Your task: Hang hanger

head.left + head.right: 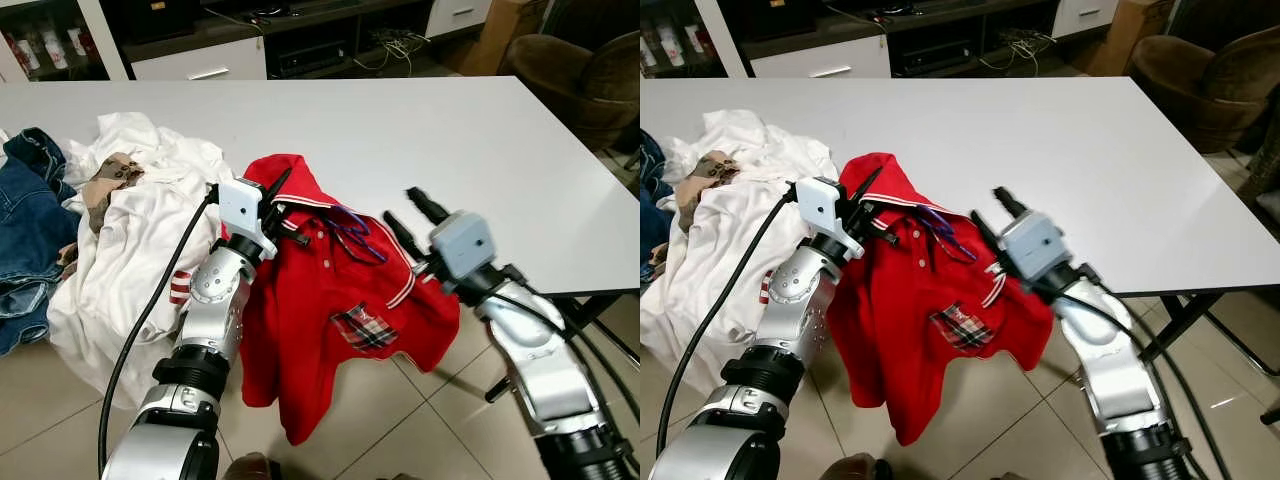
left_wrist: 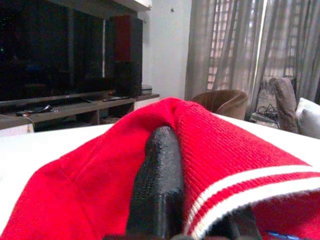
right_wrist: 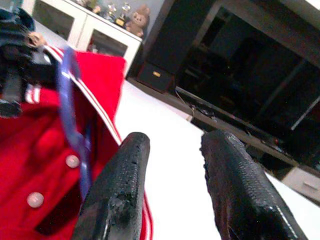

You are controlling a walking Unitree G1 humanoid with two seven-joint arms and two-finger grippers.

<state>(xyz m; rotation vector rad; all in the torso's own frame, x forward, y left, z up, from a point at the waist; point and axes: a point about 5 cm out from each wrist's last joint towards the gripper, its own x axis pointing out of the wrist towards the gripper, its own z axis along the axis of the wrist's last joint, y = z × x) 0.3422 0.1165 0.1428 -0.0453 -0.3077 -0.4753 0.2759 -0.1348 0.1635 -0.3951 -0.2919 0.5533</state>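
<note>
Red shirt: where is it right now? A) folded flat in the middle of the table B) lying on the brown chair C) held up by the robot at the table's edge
C: the red shirt hangs over the table edge, with the left gripper gripping its collar.

Bright even indoor light, wrist foregrounds blurred

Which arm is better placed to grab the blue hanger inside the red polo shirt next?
The right. The right gripper is open and free just beside the blue hanger at the collar opening. The left gripper is shut on the red polo shirt, holding it up at the table edge.
</note>
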